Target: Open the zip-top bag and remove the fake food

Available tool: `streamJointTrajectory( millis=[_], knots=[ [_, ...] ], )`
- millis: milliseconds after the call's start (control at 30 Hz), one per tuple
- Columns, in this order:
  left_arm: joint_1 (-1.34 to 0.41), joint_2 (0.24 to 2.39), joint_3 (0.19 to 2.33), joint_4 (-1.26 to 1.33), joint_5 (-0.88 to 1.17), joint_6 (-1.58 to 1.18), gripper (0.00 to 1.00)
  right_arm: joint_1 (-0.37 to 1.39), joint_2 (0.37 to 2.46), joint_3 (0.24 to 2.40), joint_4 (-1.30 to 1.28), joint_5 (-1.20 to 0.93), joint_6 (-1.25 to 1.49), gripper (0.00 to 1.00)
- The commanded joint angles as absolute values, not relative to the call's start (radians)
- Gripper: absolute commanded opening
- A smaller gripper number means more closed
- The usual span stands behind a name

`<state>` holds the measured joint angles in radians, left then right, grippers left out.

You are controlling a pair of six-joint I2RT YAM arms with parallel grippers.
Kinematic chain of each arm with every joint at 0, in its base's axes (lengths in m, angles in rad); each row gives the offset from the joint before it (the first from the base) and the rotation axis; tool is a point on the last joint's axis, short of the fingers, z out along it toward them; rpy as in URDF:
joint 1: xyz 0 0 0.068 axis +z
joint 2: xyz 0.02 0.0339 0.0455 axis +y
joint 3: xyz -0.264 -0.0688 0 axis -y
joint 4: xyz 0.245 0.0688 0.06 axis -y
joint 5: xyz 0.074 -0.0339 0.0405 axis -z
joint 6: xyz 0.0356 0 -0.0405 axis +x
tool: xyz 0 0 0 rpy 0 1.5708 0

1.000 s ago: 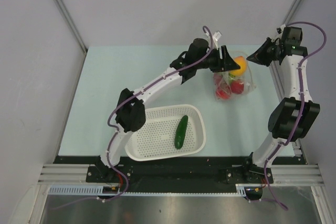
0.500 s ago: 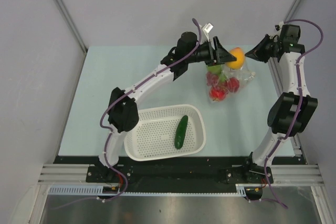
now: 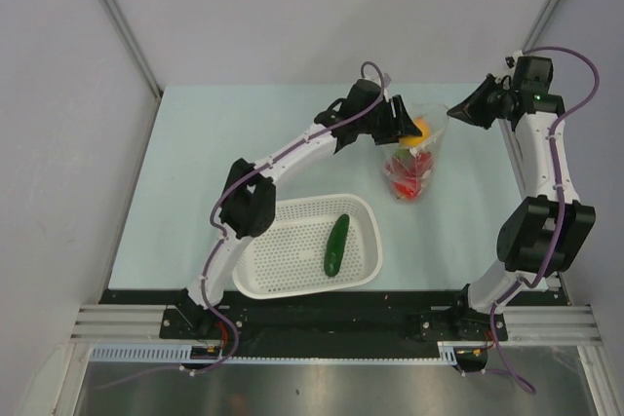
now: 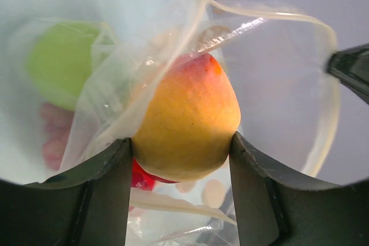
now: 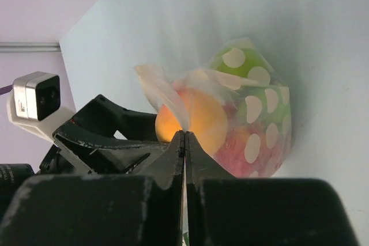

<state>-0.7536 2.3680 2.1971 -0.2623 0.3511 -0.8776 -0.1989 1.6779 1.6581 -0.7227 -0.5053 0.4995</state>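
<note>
Clear, floppy, white-dotted plastic zip-top bag [image 3: 436, 140] stands upright at the far right of the pale table [image 3: 244, 133], mouth open between both tools. Left tool [image 4: 180, 154] grips a yellow-orange plastic fruit [image 4: 187, 119] at the mouth. Right tool [image 5: 184, 139] is pinched closed on the bag's rim. A green fruit [image 4: 60, 61] and red fruits [image 3: 409, 174] lie inside. A dark green cucumber [image 3: 336, 244] lies in the white perforated basket [image 3: 283, 270].

top view high, near side, looking down; both wrist views close on zip-top bag [image 4: 109, 108] [image 5: 253, 113].
</note>
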Motion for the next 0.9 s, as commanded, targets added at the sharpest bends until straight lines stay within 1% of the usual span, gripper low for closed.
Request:
streamJointTrajectory(
  millis=[0,67,100,133,300,333,400,433,467,567,633,667,733,767,867],
  knots=[
    [-0.756,2.310,2.309,-0.402,0.230,-0.746,0.38,-0.192,1.632,1.674,-0.703,-0.515,0.529,0.00],
    [-0.762,2.278,2.299,-0.434,0.181,-0.689,0.51,-0.186,1.632,1.675,-0.701,-0.518,0.531,0.00],
    [-0.762,2.245,2.292,-0.431,0.170,-0.667,0.66,-0.181,1.632,1.674,-0.703,-0.515,0.532,0.00],
    [-0.768,2.228,2.287,-0.437,0.158,-0.629,0.69,-0.178,1.632,1.675,-0.706,-0.514,0.531,0.00],
    [-0.801,2.154,2.264,-0.411,0.095,-0.509,0.68,-0.156,1.634,1.677,-0.719,-0.505,0.522,0.00],
    [-0.810,2.148,2.261,-0.408,0.092,-0.482,0.70,-0.156,1.634,1.677,-0.722,-0.505,0.520,0.00],
    [-0.818,2.154,2.270,-0.416,0.113,-0.453,0.83,-0.153,1.634,1.683,-0.730,-0.505,0.515,0.00],
    [-0.818,2.160,2.279,-0.417,0.130,-0.451,0.87,-0.153,1.637,1.686,-0.733,-0.505,0.512,0.00],
    [-0.818,2.172,2.284,-0.417,0.152,-0.449,0.88,-0.153,1.637,1.689,-0.736,-0.505,0.509,0.00],
    [-0.819,2.189,2.296,-0.423,0.176,-0.454,0.88,-0.153,1.638,1.704,-0.750,-0.502,0.500,0.00],
    [-0.821,2.187,2.296,-0.413,0.179,-0.457,0.81,-0.153,1.638,1.712,-0.759,-0.502,0.496,0.00],
    [-0.821,2.189,2.296,-0.404,0.181,-0.454,0.70,-0.152,1.637,1.716,-0.764,-0.500,0.494,0.00],
    [-0.822,2.192,2.302,-0.385,0.169,-0.443,0.55,-0.152,1.634,1.721,-0.772,-0.500,0.491,0.00],
    [-0.821,2.197,2.307,-0.382,0.157,-0.436,0.45,-0.152,1.635,1.724,-0.773,-0.500,0.489,0.00],
    [-0.816,2.220,2.342,-0.391,0.127,-0.399,0.36,-0.152,1.634,1.729,-0.779,-0.503,0.483,0.00]
  ],
)
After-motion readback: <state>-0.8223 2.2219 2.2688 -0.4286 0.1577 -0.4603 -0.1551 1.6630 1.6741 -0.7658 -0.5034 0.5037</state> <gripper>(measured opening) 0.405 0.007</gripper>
